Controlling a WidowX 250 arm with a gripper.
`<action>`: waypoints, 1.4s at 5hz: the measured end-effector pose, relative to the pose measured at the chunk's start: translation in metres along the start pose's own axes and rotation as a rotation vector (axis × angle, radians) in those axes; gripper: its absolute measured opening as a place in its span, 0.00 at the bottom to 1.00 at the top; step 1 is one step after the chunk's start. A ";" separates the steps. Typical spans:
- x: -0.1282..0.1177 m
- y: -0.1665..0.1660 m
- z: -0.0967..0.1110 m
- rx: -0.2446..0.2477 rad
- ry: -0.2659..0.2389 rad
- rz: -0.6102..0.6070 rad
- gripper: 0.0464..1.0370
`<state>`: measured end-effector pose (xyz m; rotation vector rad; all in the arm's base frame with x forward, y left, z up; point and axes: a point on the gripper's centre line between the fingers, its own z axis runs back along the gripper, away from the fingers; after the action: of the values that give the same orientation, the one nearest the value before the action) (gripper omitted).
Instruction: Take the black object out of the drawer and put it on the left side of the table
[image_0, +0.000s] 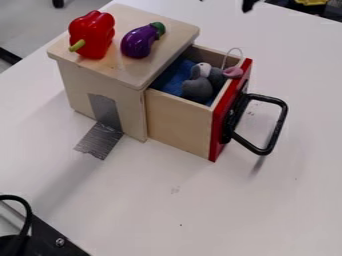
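A dark part of my gripper (248, 5) pokes in at the top edge, far behind the drawer and apart from it. The wooden drawer (179, 121) is pulled out to the right of its box, with a red front and a black handle (279, 125). Inside lies a dark grey plush toy (198, 89) with a paler patch, a pink part and a thin loop near the red front. Blue cloth (175, 76) lines the drawer beneath it. Its underside is hidden by the drawer walls.
On the wooden box's top (137, 72) are a red pepper (93, 34) and a purple eggplant (139, 42). Grey tape (100, 141) joins the box to the white table (180, 200). Black hardware with a cable (47, 240) occupies the lower left corner.
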<state>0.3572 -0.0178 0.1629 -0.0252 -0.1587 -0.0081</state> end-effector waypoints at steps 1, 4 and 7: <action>0.008 -0.007 -0.024 0.002 0.008 0.000 0.96; 0.012 -0.001 -0.078 0.050 0.070 -0.011 0.96; 0.006 0.006 -0.079 0.058 0.092 -0.022 0.42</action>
<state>0.3754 -0.0136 0.0855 0.0353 -0.0677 -0.0263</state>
